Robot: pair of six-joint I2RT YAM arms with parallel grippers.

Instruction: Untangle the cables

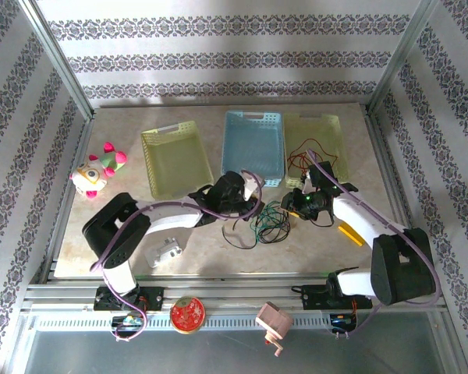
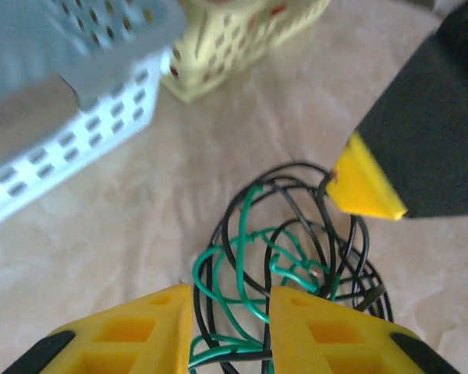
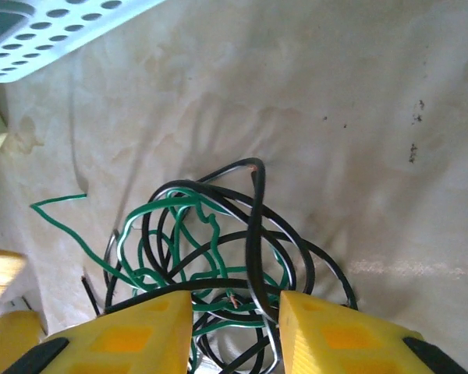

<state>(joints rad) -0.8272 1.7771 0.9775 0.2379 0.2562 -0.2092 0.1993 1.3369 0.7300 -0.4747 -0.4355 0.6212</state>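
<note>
A tangle of green and black cables (image 1: 265,226) lies on the table in front of the baskets. My left gripper (image 1: 257,210) hangs over its left side. In the left wrist view its yellow fingers (image 2: 140,327) stand apart, with green and black cables (image 2: 249,273) running loosely through the gap. My right gripper (image 1: 287,206) reaches in from the right. Its fingers (image 3: 343,335) are also apart over the cables (image 3: 210,249), one black strand rising between them. A red cable (image 1: 306,154) loops in the right-hand basket. The two grippers are close together.
Three baskets stand at the back: yellow-green (image 1: 175,160), blue (image 1: 253,144) and pale yellow (image 1: 318,136). A plush toy (image 1: 97,170) sits at the left, and a white object (image 1: 164,251) lies near the left arm's base. A red tin (image 1: 187,314) and a pink item (image 1: 273,321) rest on the front rail.
</note>
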